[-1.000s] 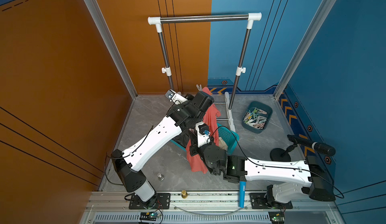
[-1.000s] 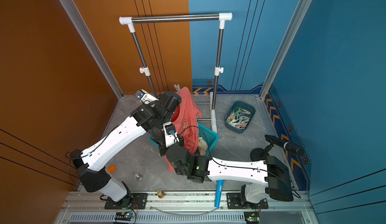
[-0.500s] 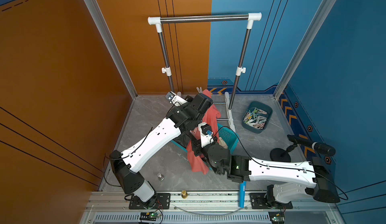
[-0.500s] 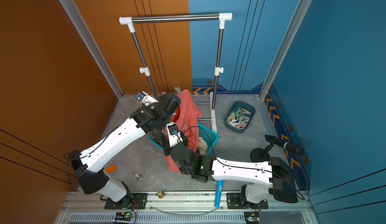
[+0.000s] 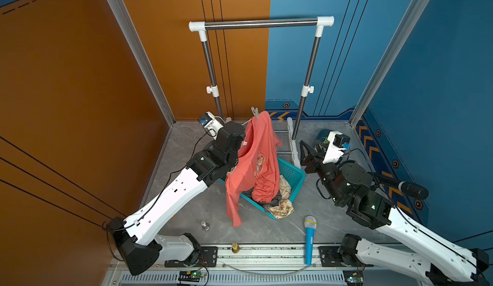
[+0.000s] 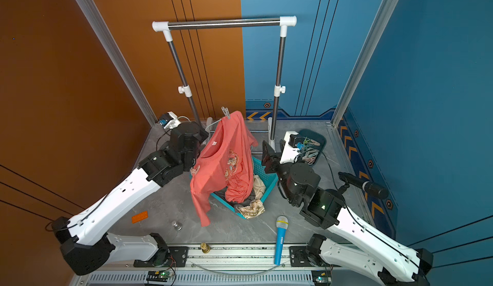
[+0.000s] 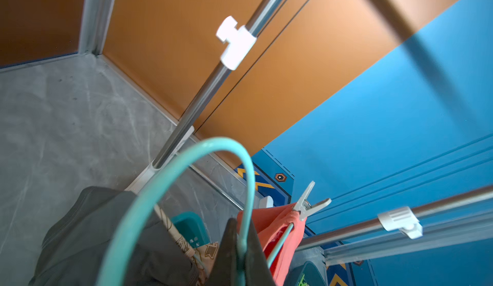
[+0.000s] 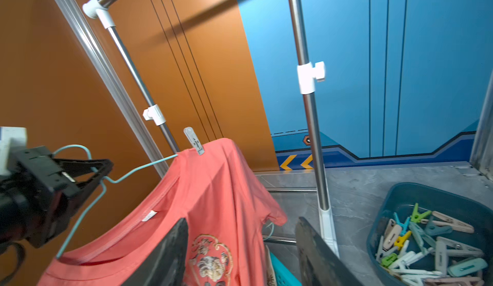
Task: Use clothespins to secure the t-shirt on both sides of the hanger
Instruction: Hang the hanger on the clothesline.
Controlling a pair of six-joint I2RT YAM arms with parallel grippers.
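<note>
1. The left gripper point(image 8: 105, 168) is pressed shut on the teal wire hanger point(image 8: 149, 164), just below its hook. The left wrist view shows its 2 fingers point(image 7: 226, 250) pinching the wire between them.
2. The coral t-shirt point(image 5: 256, 164) point(image 6: 226, 161) hangs on that hanger. It is held in the air in front of the rack point(image 5: 261, 22), well below the top bar.
3. The hanger is tilted: 1 shoulder sits high toward the rack and the other sits low toward the robot's base.
4. A grey clothespin point(image 5: 254, 112) point(image 6: 225, 112) point(image 8: 194, 140) clamps the cloth at the high shoulder and stands nearly upright, as seen in both top views.
5. In a top view, a pale pink clothespin point(image 6: 194, 170) sits at the low shoulder, just beside the left arm's wrist. I cannot tell whether it bites both cloth and wire.
6. The right gripper point(image 5: 306, 153) point(image 6: 268, 156) has its jaws spread wide and holds nothing. It is near the shirt's right edge without touching it, beside the rack's right post.
7. The other clothespins point(image 8: 426, 244) point(image 6: 310, 153) lie heaped in a dark teal tray point(image 8: 400, 196) on the floor by the right wall, just beyond the right gripper.
8. The shirt's lower hem drops into a teal basket point(image 5: 292, 174) that holds other clothes.
</note>
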